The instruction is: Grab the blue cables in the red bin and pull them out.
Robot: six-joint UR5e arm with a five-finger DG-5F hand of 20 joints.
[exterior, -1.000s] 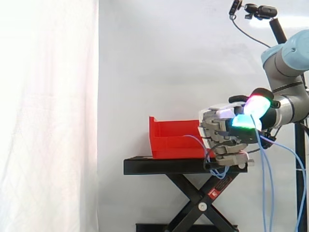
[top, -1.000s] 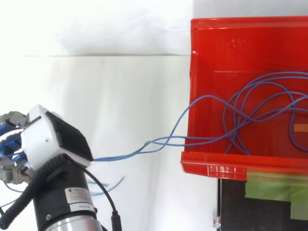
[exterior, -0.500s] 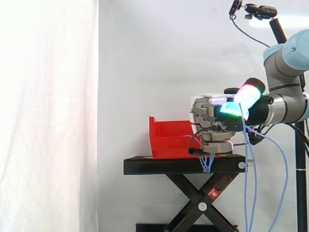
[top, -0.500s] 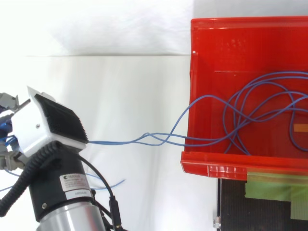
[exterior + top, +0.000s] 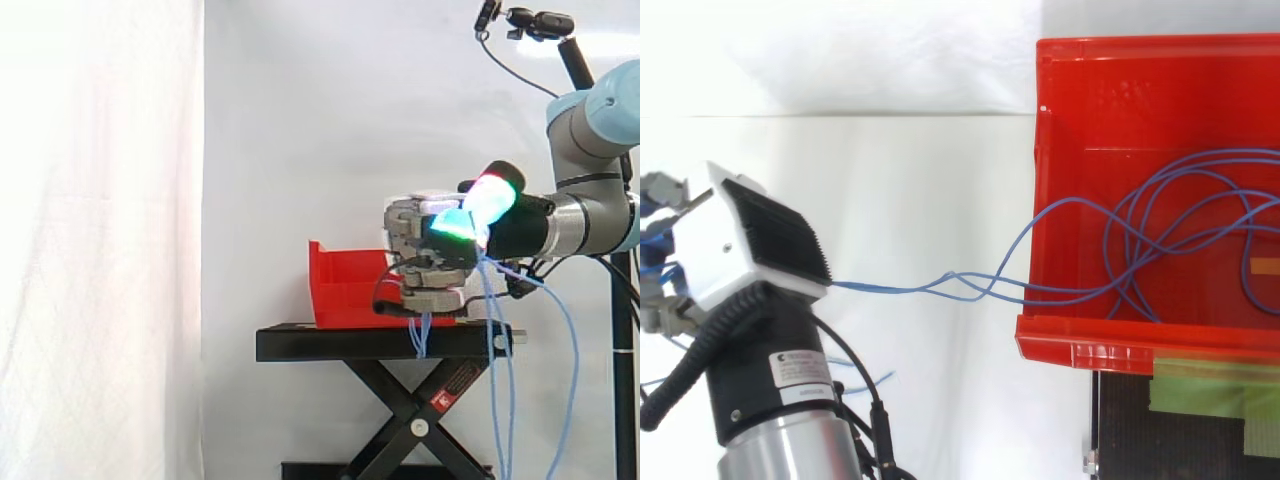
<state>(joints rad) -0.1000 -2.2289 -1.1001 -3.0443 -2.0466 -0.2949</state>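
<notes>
The red bin [image 5: 1120, 352] sits at the right of the top view, with blue cables [image 5: 1185, 215] coiled in loops inside it. A few strands [image 5: 940, 287] leave over its left wall and run slack across the white ground to my hand [image 5: 735, 245] at the left edge. In the side view my hand [image 5: 425, 262] hovers at the bin's [image 5: 345, 285] right end, above the stand, fingers curled round the cables. Long blue loops [image 5: 497, 380] hang from it down past the stand.
The bin rests on a black scissor-lift stand [image 5: 380, 343] that has green tape [image 5: 1210, 385] on its top. A small orange piece [image 5: 1265, 266] lies in the bin at the right edge. A camera on a pole [image 5: 540, 22] stands at the upper right.
In the side view my hand has moved left and slightly up, closer over the bin's end, with the cables in it. The hanging loops swung left with it.
</notes>
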